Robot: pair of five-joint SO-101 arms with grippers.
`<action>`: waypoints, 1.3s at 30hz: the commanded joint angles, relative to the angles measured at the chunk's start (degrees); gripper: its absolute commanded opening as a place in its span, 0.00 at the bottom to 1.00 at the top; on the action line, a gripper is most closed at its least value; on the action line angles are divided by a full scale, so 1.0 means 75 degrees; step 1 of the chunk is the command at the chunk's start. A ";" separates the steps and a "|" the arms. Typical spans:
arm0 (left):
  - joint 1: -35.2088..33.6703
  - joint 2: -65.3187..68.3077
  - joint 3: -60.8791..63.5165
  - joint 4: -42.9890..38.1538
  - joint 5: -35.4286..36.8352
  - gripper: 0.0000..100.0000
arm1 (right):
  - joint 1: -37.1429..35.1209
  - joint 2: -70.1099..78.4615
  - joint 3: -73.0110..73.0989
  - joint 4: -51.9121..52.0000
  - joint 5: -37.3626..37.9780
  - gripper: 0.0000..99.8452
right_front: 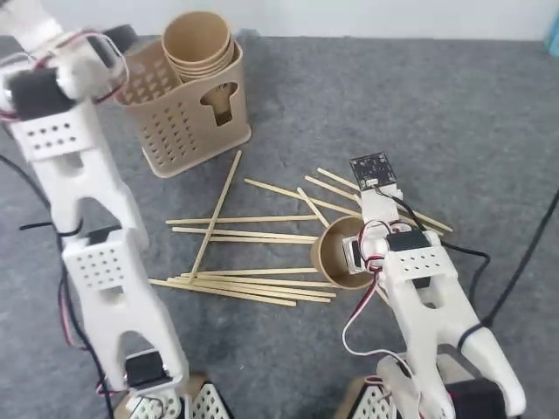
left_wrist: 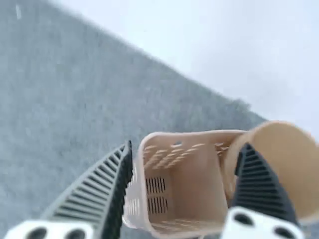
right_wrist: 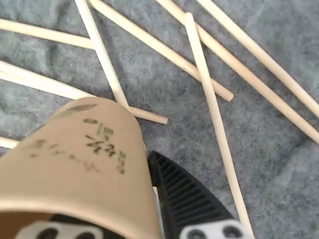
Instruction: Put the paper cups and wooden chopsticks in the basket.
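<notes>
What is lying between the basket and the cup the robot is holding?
Wooden chopsticks, scattered on the gray mat. The high view shows them lying between the basket and the held cup.

The table [right_front: 472,105] is being looked down on by a fixed high camera set over its near side, so the basket [right_front: 188,122] and the chopsticks [right_front: 253,236] are being taken in from a middle distance. The left wrist view is being taken from just behind the left gripper [left_wrist: 187,145], very near the open basket [left_wrist: 174,189] and facing across the table toward a pale wall [left_wrist: 224,40]; this basket is being shared with the high view. The right wrist view is being pointed steeply down from very close at a paper cup [right_wrist: 75,164] and chopsticks [right_wrist: 211,99], and the same paper cup [right_front: 341,257] is being shown in the high view.
</notes>
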 commanded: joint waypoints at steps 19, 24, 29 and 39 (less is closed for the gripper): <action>0.1430 -0.2860 0.6371 -0.1348 0.1090 0.24 | 0.0182 -0.0018 0.0059 -0.0064 0.0141 0.01; 0.1442 -0.2157 0.5796 -0.1348 0.1125 0.24 | 0.0182 -0.0029 0.0059 -0.0053 0.0141 0.01; 0.1442 -0.1524 0.5210 -0.1067 0.0563 0.24 | 0.0182 -0.0029 0.0059 -0.0076 0.0141 0.01; 0.1793 -0.1829 0.3276 0.0258 -0.4876 0.24 | 0.0182 -0.0018 0.0059 -0.0076 0.0141 0.01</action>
